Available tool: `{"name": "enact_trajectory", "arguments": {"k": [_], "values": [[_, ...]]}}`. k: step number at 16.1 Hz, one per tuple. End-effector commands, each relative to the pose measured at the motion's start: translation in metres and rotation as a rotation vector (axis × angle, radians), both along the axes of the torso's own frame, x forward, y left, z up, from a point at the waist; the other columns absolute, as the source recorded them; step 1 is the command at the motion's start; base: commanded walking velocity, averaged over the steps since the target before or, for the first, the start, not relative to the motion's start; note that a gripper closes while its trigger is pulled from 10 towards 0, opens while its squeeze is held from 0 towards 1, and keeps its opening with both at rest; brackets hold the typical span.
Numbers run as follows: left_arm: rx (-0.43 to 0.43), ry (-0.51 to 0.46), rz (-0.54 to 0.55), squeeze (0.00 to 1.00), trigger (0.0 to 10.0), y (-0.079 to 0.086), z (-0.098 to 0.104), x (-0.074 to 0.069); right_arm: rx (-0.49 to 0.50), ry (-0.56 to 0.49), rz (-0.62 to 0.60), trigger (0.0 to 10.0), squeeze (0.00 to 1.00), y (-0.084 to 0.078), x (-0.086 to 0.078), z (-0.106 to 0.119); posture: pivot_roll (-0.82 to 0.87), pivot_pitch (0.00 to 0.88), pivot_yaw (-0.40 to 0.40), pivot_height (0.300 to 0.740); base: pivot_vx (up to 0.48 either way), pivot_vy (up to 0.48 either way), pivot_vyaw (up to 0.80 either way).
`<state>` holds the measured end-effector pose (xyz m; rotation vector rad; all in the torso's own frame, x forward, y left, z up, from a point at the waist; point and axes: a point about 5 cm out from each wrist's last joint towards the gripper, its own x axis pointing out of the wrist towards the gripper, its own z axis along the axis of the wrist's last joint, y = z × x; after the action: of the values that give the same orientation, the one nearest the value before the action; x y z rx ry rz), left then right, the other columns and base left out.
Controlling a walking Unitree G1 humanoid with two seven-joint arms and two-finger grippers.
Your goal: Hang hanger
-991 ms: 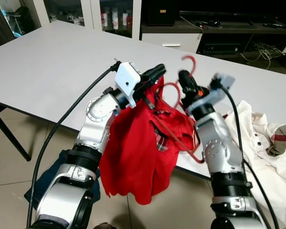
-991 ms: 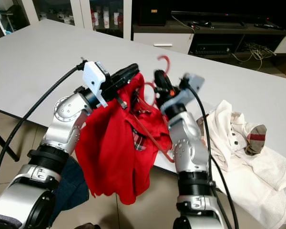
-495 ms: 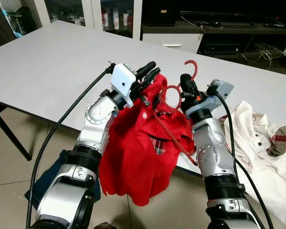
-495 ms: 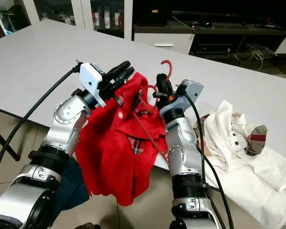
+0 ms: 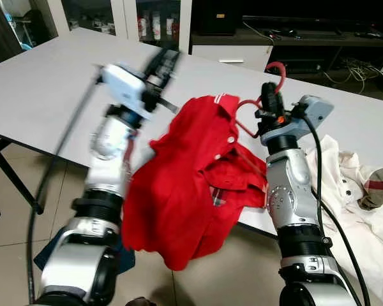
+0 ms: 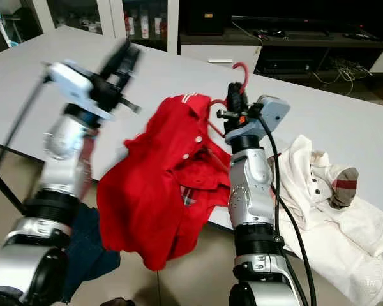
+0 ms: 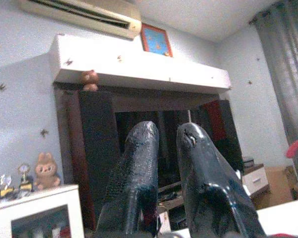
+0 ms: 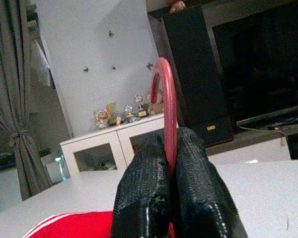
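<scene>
No legible text, label, brand, number or sign anywhere in these views.

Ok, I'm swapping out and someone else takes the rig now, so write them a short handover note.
Right gripper: shut on the red hanger just below its hook, held up above the white table.
Left gripper: raised, blurred in motion, apart from the shirt, holding nothing.
Red polo shirt: draped from the hanger, its lower part hanging over the table's near edge.
Done: shirt is partly on the hanger.
Left: get the shirt fully on, then hang the hanger; no rail is in sight.
White shirt lies on the table by the right arm.
</scene>
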<state>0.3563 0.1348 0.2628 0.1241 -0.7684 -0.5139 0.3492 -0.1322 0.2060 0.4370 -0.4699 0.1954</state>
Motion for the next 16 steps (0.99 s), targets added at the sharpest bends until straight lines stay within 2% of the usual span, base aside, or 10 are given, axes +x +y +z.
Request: {"name": "enact_trajectory", "arguments": {"k": [1, 4, 5, 7, 10, 11, 12, 14, 16], "values": [[0.002, 0.042, -0.013, 0.0, 10.0, 0.006, 0.0, 0.004, 0.029, -0.085, 0.032, 10.0, 0.0, -0.004, 0.001, 0.017, 0.04, 0.034, -0.052, 0.74, 0.0, 0.0, 0.0], [0.152, 0.156, -0.042, 0.0, 10.0, 0.021, -0.022, 0.005, 0.084, -0.153, 0.175, 10.0, 0.0, -0.004, -0.003, 0.03, 0.04, 0.036, -0.056, 0.74, 0.0, 0.0, 0.0], [0.197, 0.176, -0.055, 0.0, 10.0, 0.022, -0.028, 0.004, 0.091, -0.167, 0.207, 10.0, 0.0, -0.004, -0.004, 0.032, 0.04, 0.036, -0.056, 0.74, 0.0, 0.0, 0.0], [0.321, 0.215, -0.111, 0.0, 10.0, 0.019, -0.038, 0.002, 0.12, -0.206, 0.355, 10.0, 0.0, 0.0, -0.009, 0.037, 0.05, 0.035, -0.061, 0.74, 0.0, 0.0, 0.0], [0.424, 0.197, -0.111, 0.0, 10.0, 0.021, -0.033, 0.006, 0.077, -0.245, 0.482, 10.0, 0.0, 0.007, -0.017, 0.043, 0.05, 0.03, -0.058, 0.74, 0.0, 0.0, 0.0], [0.399, 0.164, -0.116, 0.0, 10.0, 0.023, -0.023, 0.007, 0.066, -0.245, 0.5, 10.0, 0.0, 0.008, -0.019, 0.042, 0.04, 0.028, -0.056, 0.74, 0.0, 0.0, 0.0], [0.39, 0.116, -0.128, 1.0, 10.0, 0.024, -0.013, 0.005, 0.061, -0.239, 0.503, 10.0, 0.0, 0.008, -0.019, 0.04, 0.04, 0.028, -0.056, 0.74, 0.0, 0.0, 0.0], [0.469, 0.067, -0.183, 1.0, 10.0, 0.023, -0.007, -0.001, 0.058, -0.224, 0.5, 10.0, 0.0, 0.007, -0.019, 0.037, 0.04, 0.025, -0.052, 0.74, 0.0, 0.0, 0.0], [0.512, 0.043, -0.183, 1.0, 10.0, 0.025, -0.004, -0.003, 0.045, -0.204, 0.501, 10.0, 0.0, 0.004, -0.019, 0.033, 0.04, 0.026, -0.049, 0.74, 0.0, 0.0, 0.0]]}}
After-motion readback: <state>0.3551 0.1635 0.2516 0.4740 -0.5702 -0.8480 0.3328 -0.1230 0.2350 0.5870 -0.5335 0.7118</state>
